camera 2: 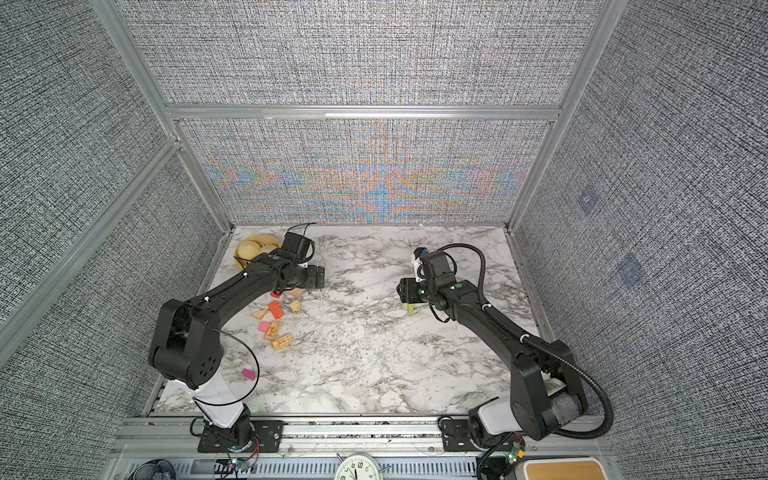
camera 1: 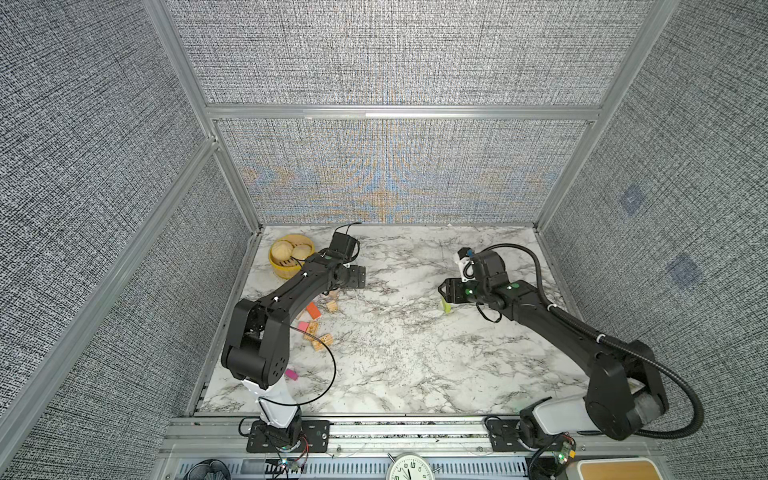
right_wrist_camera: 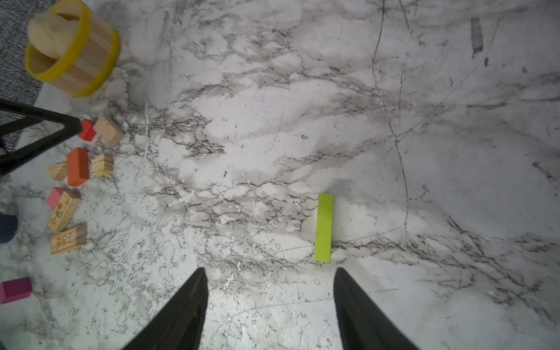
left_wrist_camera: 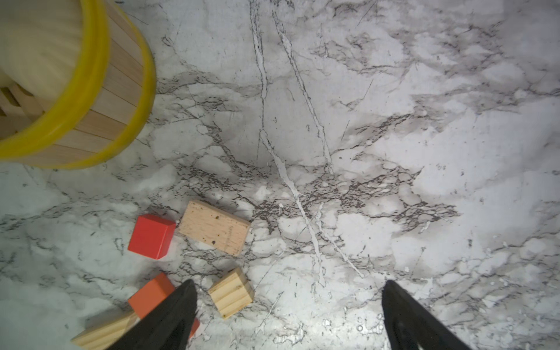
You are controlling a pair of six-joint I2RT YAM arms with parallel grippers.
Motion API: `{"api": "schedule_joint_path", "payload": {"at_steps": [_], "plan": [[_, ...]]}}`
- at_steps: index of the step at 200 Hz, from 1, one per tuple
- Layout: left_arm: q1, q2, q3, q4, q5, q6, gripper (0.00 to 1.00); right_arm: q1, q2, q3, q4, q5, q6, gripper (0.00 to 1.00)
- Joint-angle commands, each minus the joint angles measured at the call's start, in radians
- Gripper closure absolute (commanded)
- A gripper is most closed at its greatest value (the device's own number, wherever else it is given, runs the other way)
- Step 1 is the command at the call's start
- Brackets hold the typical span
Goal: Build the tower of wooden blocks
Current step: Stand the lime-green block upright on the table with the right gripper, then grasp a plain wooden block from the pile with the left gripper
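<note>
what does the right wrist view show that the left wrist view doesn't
Right wrist only: the lime-green bar lying flat, the pink block, magenta block and two printed tan blocks. Left wrist only: how wide the jaws of the left gripper stand, nothing between them. Both: the red cube, orange block, plain tan blocks and yellow steamer.

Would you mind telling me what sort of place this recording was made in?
Probably a robot lab test cell: two bench-mounted arms, a marble-patterned tabletop, and grey fabric walls in aluminium framing.
</note>
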Motion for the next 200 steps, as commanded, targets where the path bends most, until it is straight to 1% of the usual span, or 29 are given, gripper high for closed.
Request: {"api": "schedule_joint_path", "payload": {"at_steps": [1,10,37,61,78,95,114,135,200], "plan": [[0.028,0.026,0.021,-0.041,0.022,0.064,0.05,-0.002,-0.022,-0.033,0.046,-0.038,-0.002,0.31],[0.041,0.043,0.036,-0.047,0.046,0.089,0.05,-0.002,-0.029,-0.036,0.055,-0.070,0.002,0.31],[0.095,0.088,0.074,-0.093,0.079,0.184,0.09,-0.002,-0.075,-0.053,0.066,-0.113,0.022,0.29],[0.165,0.065,0.034,-0.078,0.132,0.261,0.11,-0.002,-0.160,-0.084,0.059,-0.102,0.018,0.27],[0.200,0.064,0.013,-0.069,0.158,0.285,0.10,-0.003,-0.209,-0.127,0.107,-0.070,0.021,0.26],[0.206,0.079,0.008,-0.080,0.152,0.299,0.09,-0.005,-0.221,-0.141,0.121,-0.080,0.023,0.23],[0.206,0.085,-0.006,-0.053,0.164,0.306,0.09,-0.005,-0.206,-0.135,0.122,-0.111,0.031,0.22],[0.206,0.099,-0.006,-0.027,0.160,0.309,0.10,-0.006,-0.184,-0.134,0.128,-0.114,0.034,0.22],[0.206,0.162,0.039,-0.022,0.165,0.347,0.21,-0.005,-0.149,-0.133,0.123,-0.103,0.032,0.22]]}}
